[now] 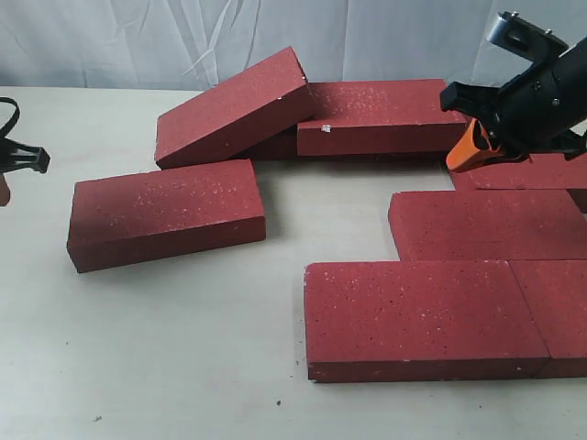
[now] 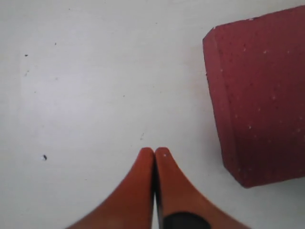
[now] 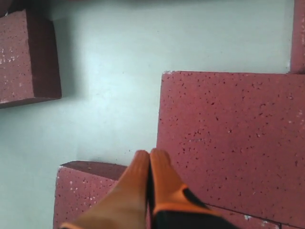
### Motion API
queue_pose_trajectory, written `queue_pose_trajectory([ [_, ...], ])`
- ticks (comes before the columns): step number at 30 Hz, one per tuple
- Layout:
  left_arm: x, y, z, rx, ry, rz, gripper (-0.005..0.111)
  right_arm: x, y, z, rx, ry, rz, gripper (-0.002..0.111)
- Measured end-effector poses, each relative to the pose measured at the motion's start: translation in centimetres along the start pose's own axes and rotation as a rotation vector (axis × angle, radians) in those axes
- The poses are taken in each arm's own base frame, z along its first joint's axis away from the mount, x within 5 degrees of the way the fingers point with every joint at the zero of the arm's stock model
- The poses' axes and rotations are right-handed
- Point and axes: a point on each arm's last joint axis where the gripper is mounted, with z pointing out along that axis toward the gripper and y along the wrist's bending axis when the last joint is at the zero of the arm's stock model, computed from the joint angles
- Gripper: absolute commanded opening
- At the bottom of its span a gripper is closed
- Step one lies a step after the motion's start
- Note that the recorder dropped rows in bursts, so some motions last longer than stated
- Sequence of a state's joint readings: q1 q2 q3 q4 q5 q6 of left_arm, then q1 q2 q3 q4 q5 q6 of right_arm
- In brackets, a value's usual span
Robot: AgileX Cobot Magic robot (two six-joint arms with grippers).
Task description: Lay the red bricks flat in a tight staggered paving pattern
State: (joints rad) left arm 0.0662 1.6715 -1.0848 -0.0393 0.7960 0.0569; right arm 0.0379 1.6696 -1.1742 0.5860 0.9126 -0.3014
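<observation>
At the far left edge of the pale worktop [image 1: 174, 353] the left gripper [image 2: 154, 152] hangs over bare surface. Its two orange fingers are pressed together with nothing between them. Near it, on the left half of the worktop, lies the left brick [image 1: 165, 223], a dark-red rectangular paver block with a rough face and fine white speckles. It lies flat and a little askew, close in front of another red brick.

Behind it, toward the back edge, a tilted brick [image 1: 234, 105] of the same kind slopes up to the right. Its raised end rests on the left end of the back brick [image 1: 381, 115], which lies flat along the back.

Toward the front right corner the front brick [image 1: 417, 316] lies flat, end to end with the corner brick [image 1: 558, 307], with only a thin seam between them. The middle brick [image 1: 477, 225] lies flat against their rear edge, shifted to the right so the joints are staggered. Behind that, at the right edge, the far-right brick [image 1: 550, 171] shows only in part, under the black arm.

The right gripper [image 3: 150, 153] hangs by the right end of the back brick, its orange fingers closed on each other and holding nothing. Its tips do not touch the brick below them.
</observation>
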Motion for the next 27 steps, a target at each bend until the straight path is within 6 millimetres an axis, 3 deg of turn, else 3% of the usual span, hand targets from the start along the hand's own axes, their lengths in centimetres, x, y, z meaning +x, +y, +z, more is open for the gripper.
queue_pose_trajectory([
  [7,-0.3,-0.3,1.5,0.039,0.009,-0.045,0.000,0.2,0.5,0.3,0.004,0.012,-0.029,-0.001],
  [16,0.2,-0.7,5.7,0.093,0.137,-0.089,0.000,0.1,0.5,0.3,0.011,0.005,-0.034,-0.001],
  [21,0.2,-2.0,8.4,0.235,0.170,-0.103,0.000,0.0,0.4,0.3,0.015,-0.009,-0.034,-0.001],
  [27,0.0,-4.6,10.1,0.276,0.150,-0.100,0.000,0.0,0.4,0.3,0.016,-0.010,-0.036,-0.001],
])
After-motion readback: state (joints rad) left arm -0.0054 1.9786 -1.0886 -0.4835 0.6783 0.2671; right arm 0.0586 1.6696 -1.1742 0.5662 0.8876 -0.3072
